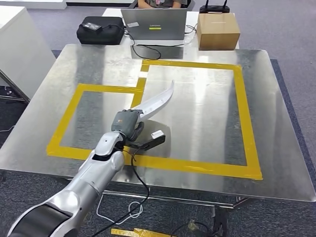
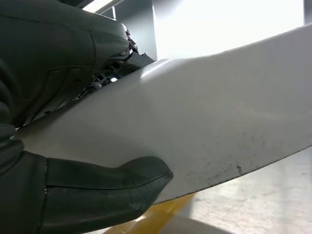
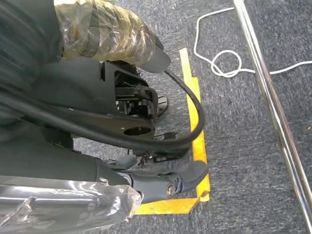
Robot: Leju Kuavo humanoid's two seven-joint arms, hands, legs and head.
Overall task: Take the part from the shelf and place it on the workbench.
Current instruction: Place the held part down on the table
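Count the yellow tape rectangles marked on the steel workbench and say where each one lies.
2. A smaller rectangle lies on the workbench's left part; a larger one lies on the right, and they meet in the middle, where the left hand holds the white part.

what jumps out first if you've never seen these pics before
The long curved white part stands out first, gripped at one end by the left hand over the steel workbench. Next comes the yellow tape outline on the benchtop, then the laptop and cardboard box on the table behind.
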